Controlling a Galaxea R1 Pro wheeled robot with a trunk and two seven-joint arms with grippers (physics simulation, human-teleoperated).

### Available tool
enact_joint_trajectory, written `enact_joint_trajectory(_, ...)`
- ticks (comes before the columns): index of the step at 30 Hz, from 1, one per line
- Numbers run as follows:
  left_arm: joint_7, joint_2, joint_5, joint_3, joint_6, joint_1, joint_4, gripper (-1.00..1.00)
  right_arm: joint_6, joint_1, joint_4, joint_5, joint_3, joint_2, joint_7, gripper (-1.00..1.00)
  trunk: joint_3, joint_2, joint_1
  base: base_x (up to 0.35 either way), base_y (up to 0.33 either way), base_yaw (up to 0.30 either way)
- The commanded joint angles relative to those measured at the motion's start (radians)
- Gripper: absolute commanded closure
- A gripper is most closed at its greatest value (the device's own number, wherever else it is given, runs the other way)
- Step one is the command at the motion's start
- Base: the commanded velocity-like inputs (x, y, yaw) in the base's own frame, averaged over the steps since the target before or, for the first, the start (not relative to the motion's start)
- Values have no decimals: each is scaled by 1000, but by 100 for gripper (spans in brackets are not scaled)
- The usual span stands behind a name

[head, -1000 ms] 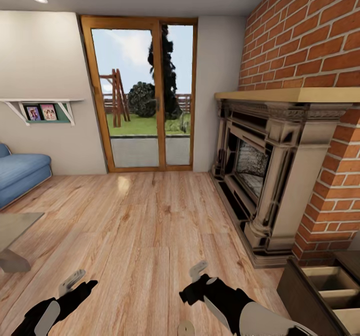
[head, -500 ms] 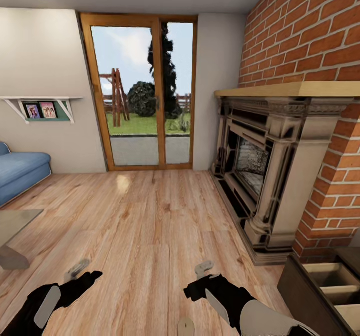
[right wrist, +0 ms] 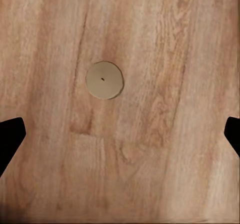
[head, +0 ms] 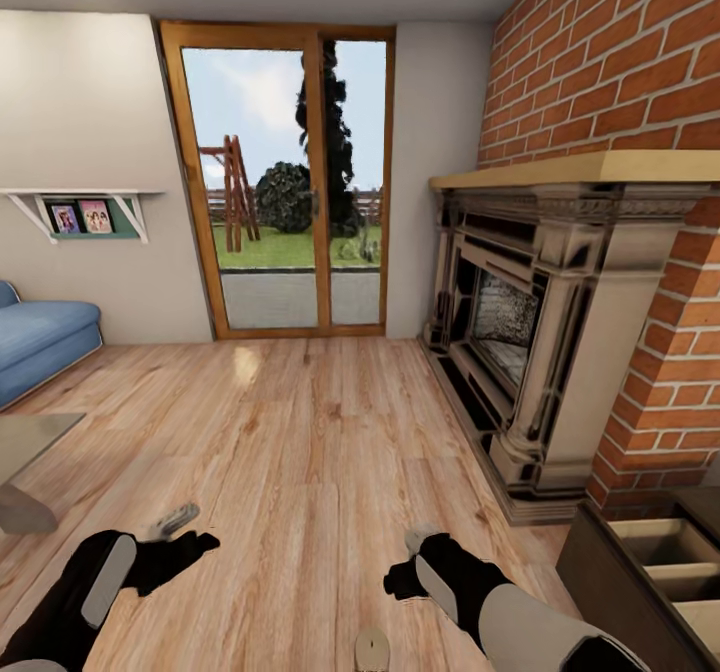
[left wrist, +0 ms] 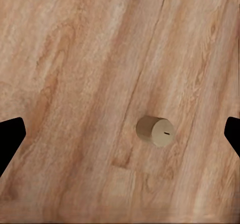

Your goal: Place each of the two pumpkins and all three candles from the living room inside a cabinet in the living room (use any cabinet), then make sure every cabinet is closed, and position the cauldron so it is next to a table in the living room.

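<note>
**A:** Start closest in. What is at the robot's feet?

**B:** A candle [head: 372,648], standing upright on the wooden floor [head: 300,432] at the bottom edge of the head view, between the two arms. The right wrist camera looks straight down on the candle's top [right wrist: 104,79]; the left wrist camera sees it at a slant [left wrist: 155,131].

**A:** And the grippers?

**B:** The left gripper [head: 172,524] and right gripper [head: 420,537] both hang above the floor, fingers spread wide, holding nothing.

**A:** How should the pickup go?

**B:** I'd use the right one, since it is nearly overhead. Centre the candle between the fingertips, descend straight, and close low on its side so it doesn't tip.

**A:** Then where?

**B:** The cabinet [head: 640,577] at the right has drawers open, pale inside. The glass table [head: 25,447] sits at the left; beyond are a fireplace [head: 520,322] and a glass door [head: 285,182].
</note>
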Motion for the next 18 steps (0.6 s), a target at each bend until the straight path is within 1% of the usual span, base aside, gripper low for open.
enact_joint_trajectory(1, 0, -1, -1, -38, 20, -24, -1, -100, 29, -10, -2, -12, 6, 6, -10, -100, -4, -8, 4, 0, 0, 0)
enact_joint_trajectory(3, 0, -1, -1, -70, 26, -37, -4, -100, 44, -14, -2, -12, 4, 10, -12, -100, -11, -22, 12, 0, 0, 0)
enact_joint_trajectory(4, 0, -1, -1, -104, 29, -46, -9, -100, 56, -16, -2, -13, 1, 14, -15, -100, -14, -29, 15, 0, 0, 0)
enact_joint_trajectory(5, 0, -2, -1, -147, 32, -54, -21, -100, 69, -19, -1, -14, -7, 18, -22, -100, -17, -36, 19, 0, 0, 0)
enact_joint_trajectory(7, 0, -2, -2, -175, 34, -58, -34, -100, 75, -21, -2, -14, -21, 20, -36, -100, -23, -50, 27, 0, 0, 0)
enact_joint_trajectory(9, 0, -2, -2, -186, 35, -59, -46, -100, 78, -21, -2, -14, -31, 21, -48, -100, -29, -64, 35, 0, 0, 0)
enact_joint_trajectory(11, 0, -2, -2, -197, 36, -60, -63, -100, 80, -23, -3, -13, -51, 22, -67, -100, -36, -78, 42, 0, 0, 0)
enact_joint_trajectory(12, 0, -2, -2, -203, 37, -61, -76, -100, 82, -26, -3, -13, -69, 22, -85, -100, -39, -85, 46, 0, 0, 0)
enact_joint_trajectory(14, 2, -2, -3, -205, 38, -61, -81, -100, 85, -28, -3, -13, -75, 22, -93, -100, -45, -99, 54, 0, 0, 0)
enact_joint_trajectory(18, 5, -1, -7, -207, 39, -62, -85, -100, 130, -32, -4, -20, -80, 22, -99, -100, -58, -127, 69, 0, 0, 0)
